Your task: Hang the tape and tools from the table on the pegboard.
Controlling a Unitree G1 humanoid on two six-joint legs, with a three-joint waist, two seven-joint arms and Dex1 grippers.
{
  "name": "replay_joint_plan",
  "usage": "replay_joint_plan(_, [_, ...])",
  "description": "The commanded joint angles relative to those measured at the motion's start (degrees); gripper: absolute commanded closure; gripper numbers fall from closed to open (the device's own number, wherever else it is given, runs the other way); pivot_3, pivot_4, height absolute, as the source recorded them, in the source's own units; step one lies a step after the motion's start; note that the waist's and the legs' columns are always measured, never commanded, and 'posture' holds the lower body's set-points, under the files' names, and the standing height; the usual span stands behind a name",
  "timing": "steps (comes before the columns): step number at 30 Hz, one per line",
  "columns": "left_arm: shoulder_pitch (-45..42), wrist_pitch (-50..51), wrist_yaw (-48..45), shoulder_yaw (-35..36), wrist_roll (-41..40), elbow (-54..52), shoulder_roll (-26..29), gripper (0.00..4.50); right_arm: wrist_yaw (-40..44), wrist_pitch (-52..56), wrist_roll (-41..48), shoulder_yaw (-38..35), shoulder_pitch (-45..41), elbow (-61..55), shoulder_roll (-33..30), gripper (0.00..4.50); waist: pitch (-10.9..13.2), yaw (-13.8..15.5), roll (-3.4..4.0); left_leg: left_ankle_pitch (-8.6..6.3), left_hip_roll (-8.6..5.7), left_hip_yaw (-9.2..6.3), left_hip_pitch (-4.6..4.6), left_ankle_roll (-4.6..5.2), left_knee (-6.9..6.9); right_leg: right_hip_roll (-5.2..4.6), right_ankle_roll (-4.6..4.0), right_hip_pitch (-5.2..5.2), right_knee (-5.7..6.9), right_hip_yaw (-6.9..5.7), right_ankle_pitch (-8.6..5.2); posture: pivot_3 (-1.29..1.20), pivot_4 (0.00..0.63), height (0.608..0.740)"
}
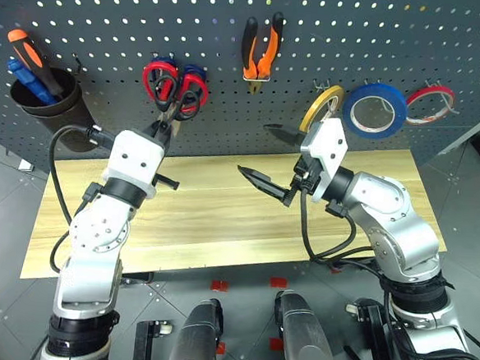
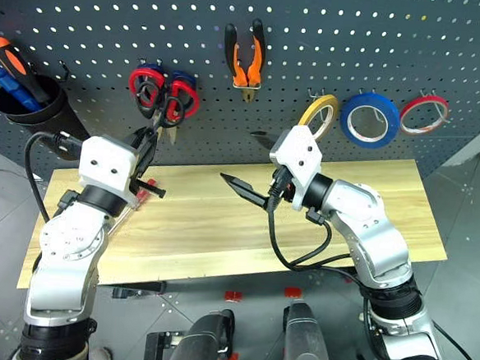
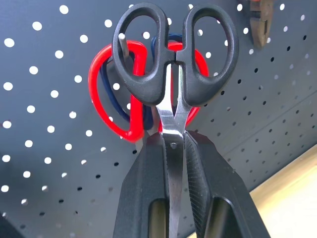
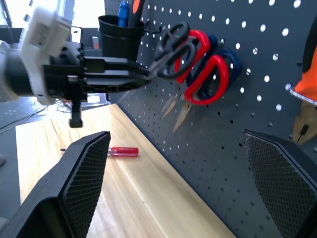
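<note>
My left gripper (image 3: 172, 139) is shut on the blades of the small steel scissors (image 3: 173, 54), whose black loops point up against the pegboard (image 1: 111, 23). A metal hook tip shows inside one loop, in front of the red and blue scissors (image 1: 176, 85) hanging there. My right gripper (image 1: 266, 155) hangs open over the middle of the table (image 1: 221, 220), nothing between its fingers. The orange-and-black pliers (image 1: 260, 54) and the blue tape (image 1: 375, 109) hang on the pegboard. The red-handled screwdriver (image 4: 123, 151) lies on the table near the board, below my left gripper.
A black cup (image 1: 44, 96) holding an orange-black and a blue screwdriver hangs at the board's left. A thin yellow ring (image 1: 322, 106) and a thin red ring (image 1: 431, 104) hang on either side of the blue tape.
</note>
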Motion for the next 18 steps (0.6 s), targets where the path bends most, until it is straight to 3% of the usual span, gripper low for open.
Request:
replay_joint_plan(1, [-0.2,-1.21,0.86,0.58,0.75,-0.08,0.65,4.3,0.61,-1.86,0.71,-1.53,-0.67,-0.63,0.45,0.0,0.0,-0.02,0.0,0.0,0.01,0.0,0.0,0.0,0.0,0.0,0.0,0.0,-0.01,0.0,0.0,-0.21,0.304,0.74])
replay_joint_plan(4, [-0.42,-0.49,1.83,0.26,1.63,0.79,0.36,4.3,0.58,-2.07,0.94,-1.75,-0.83,-0.31,0.78,0.0,0.0,-0.02,0.0,0.0,0.01,0.0,0.0,0.0,-0.01,0.0,0.0,-0.01,0.0,0.0,0.0,-0.21,0.303,0.74])
replay_joint_plan(11, [0.84,4.04,3.55,1.83,0.68,1.77,-1.15,2.09,0.57,-1.35,0.84,-1.71,-0.16,-0.47,1.34,0.0,0.0,-0.04,0.0,0.0,0.0,0.0,0.0,0.0,0.0,0.0,0.0,-0.01,0.01,0.01,0.0,-0.21,0.307,0.74])
replay_joint_plan(15, [1.28,11.24,2.07,5.57,-4.8,6.02,-2.36,0.83,-2.18,-0.32,-6.99,3.21,1.78,-0.25,-1.1,0.0,0.0,-0.01,0.0,0.0,0.0,0.01,0.01,0.0,0.0,0.0,0.0,-0.01,0.02,0.01,0.0,-0.21,0.317,0.74])
replay_joint_plan(18, [0.98,15.5,-2.32,5.75,-6.45,12.45,1.25,0.83,-4.38,6.52,-7.75,5.57,1.84,-1.89,-0.1,0.0,0.0,-0.16,0.0,0.0,0.02,0.0,0.01,0.0,0.0,0.02,0.0,-0.05,0.07,0.0,0.0,-0.22,0.325,0.74])
